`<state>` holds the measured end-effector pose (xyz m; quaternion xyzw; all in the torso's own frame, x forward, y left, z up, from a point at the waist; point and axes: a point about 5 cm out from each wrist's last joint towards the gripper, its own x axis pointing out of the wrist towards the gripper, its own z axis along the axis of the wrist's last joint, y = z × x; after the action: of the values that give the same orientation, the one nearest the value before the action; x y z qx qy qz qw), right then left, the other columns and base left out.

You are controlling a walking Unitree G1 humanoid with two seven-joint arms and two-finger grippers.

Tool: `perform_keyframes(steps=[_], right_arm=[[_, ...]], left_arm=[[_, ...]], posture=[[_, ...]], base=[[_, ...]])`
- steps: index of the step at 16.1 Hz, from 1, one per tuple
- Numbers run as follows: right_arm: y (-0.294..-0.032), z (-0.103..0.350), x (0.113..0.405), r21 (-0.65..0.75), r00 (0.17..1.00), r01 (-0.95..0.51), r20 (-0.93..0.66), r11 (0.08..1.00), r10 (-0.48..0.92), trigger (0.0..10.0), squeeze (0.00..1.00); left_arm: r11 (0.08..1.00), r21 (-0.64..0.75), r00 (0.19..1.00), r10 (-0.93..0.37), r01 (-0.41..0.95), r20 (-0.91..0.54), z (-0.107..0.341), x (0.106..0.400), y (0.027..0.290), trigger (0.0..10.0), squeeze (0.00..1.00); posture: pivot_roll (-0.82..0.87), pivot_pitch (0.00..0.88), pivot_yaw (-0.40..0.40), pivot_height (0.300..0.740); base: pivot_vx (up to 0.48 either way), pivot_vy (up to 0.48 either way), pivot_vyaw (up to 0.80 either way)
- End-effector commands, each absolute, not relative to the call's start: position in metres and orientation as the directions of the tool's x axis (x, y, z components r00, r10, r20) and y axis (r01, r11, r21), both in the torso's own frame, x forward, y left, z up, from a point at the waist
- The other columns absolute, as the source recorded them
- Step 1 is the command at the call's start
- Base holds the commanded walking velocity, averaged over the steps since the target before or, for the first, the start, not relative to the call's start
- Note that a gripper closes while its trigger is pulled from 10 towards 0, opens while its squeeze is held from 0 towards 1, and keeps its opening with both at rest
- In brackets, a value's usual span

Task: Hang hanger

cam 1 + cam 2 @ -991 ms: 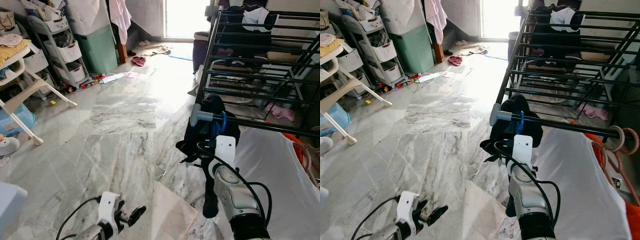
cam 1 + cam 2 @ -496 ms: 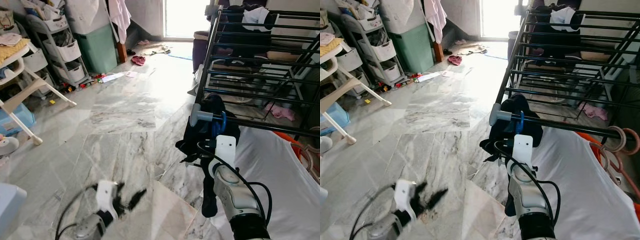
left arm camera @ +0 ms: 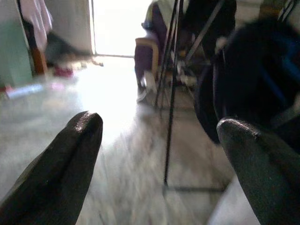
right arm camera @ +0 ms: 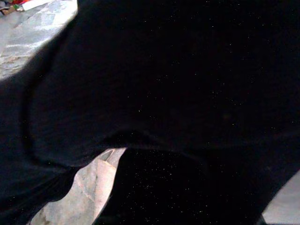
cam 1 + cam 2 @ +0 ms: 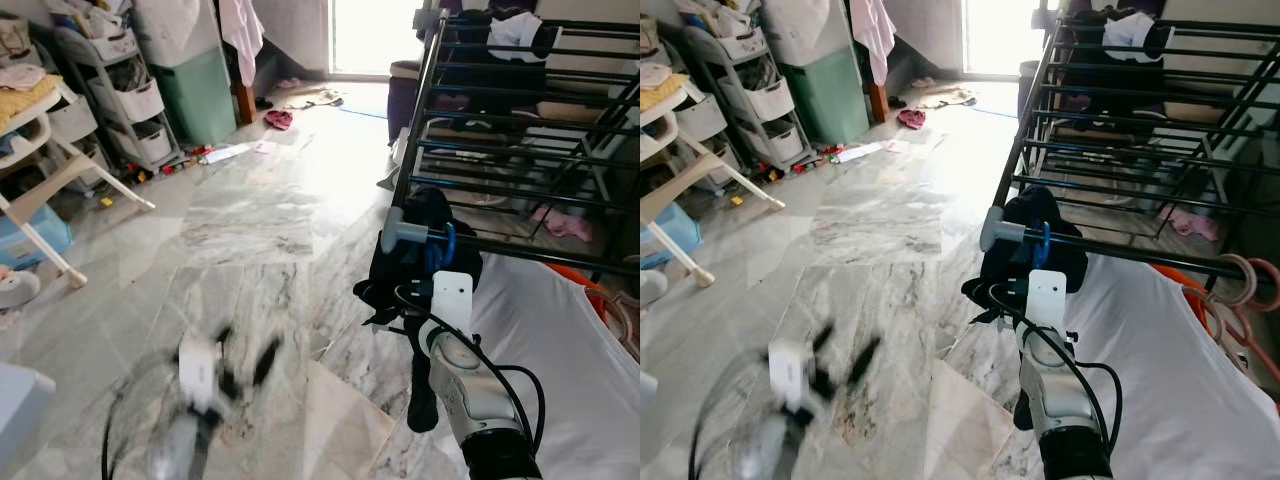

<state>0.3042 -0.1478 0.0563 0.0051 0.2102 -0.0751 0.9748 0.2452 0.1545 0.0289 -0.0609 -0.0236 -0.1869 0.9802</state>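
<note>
- Nearest me, the left gripper (image 5: pixel 235 365) is a streak of motion blur raised well above the marble floor (image 5: pixel 250 230); its wrist view shows the two rounded black fingers (image 3: pixel 70 159) spread well apart with nothing between them.
- The right gripper (image 5: pixel 428 290) is raised at the end of the rack's front rail (image 5: pixel 520 250), buried in a dark garment (image 5: pixel 415 250). I cannot tell whether its fingers are together or apart; its wrist view gives just black woven cloth and a sliver of floor.
- The blue hanger (image 5: pixel 441 246) has its hook looped over that thin black rail, just beside the grey end cap (image 5: pixel 397 236), with the garment bunched around it.
- To finish well, I'd judge the hook should sit fully over the rail before the arm lets go, then the arm should back away without dragging the cloth.
- A smooth white sheet (image 5: pixel 560 340) drapes below the rail; pale looped hangers (image 5: pixel 1245 280) sit farther along.
- Beyond are the drying rack (image 5: pixel 520 130), all slim black metal bars, a green cabinet (image 5: pixel 195 95) and plastic drawer shelves (image 5: pixel 120 95).
</note>
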Motion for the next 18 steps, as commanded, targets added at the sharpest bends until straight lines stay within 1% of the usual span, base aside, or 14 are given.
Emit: perform_keyframes(steps=[1, 2, 3, 5, 6, 8, 10, 13, 16, 17, 18], right_arm=[[-0.149, 0.044, 0.298, -0.033, 0.876, 0.145, -0.461, 0.989, -0.144, 10.0, 0.00], [-0.149, 0.044, 0.299, -0.035, 0.877, 0.143, -0.459, 0.989, -0.143, 10.0, 0.00], [-0.149, 0.044, 0.299, -0.037, 0.877, 0.144, -0.458, 0.989, -0.145, 10.0, 0.00], [-0.150, 0.044, 0.299, -0.041, 0.877, 0.145, -0.457, 0.989, -0.148, 10.0, 0.00], [-0.149, 0.043, 0.300, -0.041, 0.878, 0.145, -0.456, 0.989, -0.147, 10.0, 0.00], [-0.149, 0.043, 0.300, -0.042, 0.878, 0.145, -0.456, 0.988, -0.148, 10.0, 0.00], [-0.149, 0.042, 0.299, -0.036, 0.875, 0.151, -0.460, 0.988, -0.151, 10.0, 0.00], [-0.149, 0.041, 0.299, -0.035, 0.874, 0.152, -0.461, 0.988, -0.151, 10.0, 0.00], [-0.149, 0.041, 0.299, -0.039, 0.873, 0.155, -0.462, 0.987, -0.155, 10.0, 0.00], [-0.150, 0.041, 0.300, -0.032, 0.873, 0.157, -0.462, 0.987, -0.154, 10.0, 0.82], [-0.150, 0.041, 0.300, -0.034, 0.873, 0.161, -0.462, 0.986, -0.159, 10.0, 1.00]], left_arm=[[0.928, -0.093, 0.932, -0.355, 0.362, 0.077, 0.045, 0.263, 0.157, 10.0, 0.00], [0.925, -0.089, 0.928, -0.361, 0.368, 0.088, 0.057, 0.276, 0.154, 10.0, 0.00], [0.923, -0.084, 0.924, -0.368, 0.376, 0.100, 0.074, 0.284, 0.149, 10.0, 0.00], [0.916, -0.084, 0.919, -0.384, 0.392, 0.091, 0.081, 0.276, 0.143, 10.0, 0.00], [0.916, -0.079, 0.920, -0.389, 0.392, 0.052, 0.080, 0.260, 0.138, 10.0, 0.00], [0.918, -0.083, 0.921, -0.388, 0.388, 0.017, 0.078, 0.250, 0.137, 10.0, 0.00], [0.930, -0.077, 0.928, -0.365, 0.360, -0.072, 0.066, 0.235, 0.143, 10.0, 0.00], [0.937, -0.088, 0.931, -0.347, 0.338, -0.110, 0.068, 0.231, 0.144, 10.0, 0.00], [0.938, -0.090, 0.930, -0.345, 0.335, -0.125, 0.066, 0.232, 0.145, 10.0, 0.00], [0.938, -0.091, 0.929, -0.344, 0.334, -0.134, 0.063, 0.233, 0.146, 10.0, 0.00], [0.938, -0.092, 0.928, -0.344, 0.334, -0.141, 0.061, 0.234, 0.146, 10.0, 0.00]], posture=[[-0.14, 0.000, 0.065, 0.740], [-0.14, 0.000, 0.066, 0.740], [-0.14, 0.000, 0.067, 0.740], [-0.14, 0.000, 0.067, 0.740], [-0.14, 0.000, 0.068, 0.740], [-0.14, 0.000, 0.070, 0.740], [-0.13, 0.000, 0.071, 0.740], [-0.13, 0.000, 0.070, 0.740], [-0.13, 0.000, 0.068, 0.740], [-0.14, 0.000, 0.070, 0.740], [-0.14, 0.000, 0.070, 0.740]], base=[[0.000, 0.000, 0.00], [0.000, 0.000, 0.00], [0.000, 0.000, 0.00], [0.000, 0.000, 0.00], [0.000, 0.000, 0.00], [0.000, 0.000, 0.00], [0.000, 0.000, 0.00], [0.000, 0.000, 0.00], [0.000, 0.000, 0.00], [0.000, 0.000, 0.00], [0.000, 0.000, 0.00]])
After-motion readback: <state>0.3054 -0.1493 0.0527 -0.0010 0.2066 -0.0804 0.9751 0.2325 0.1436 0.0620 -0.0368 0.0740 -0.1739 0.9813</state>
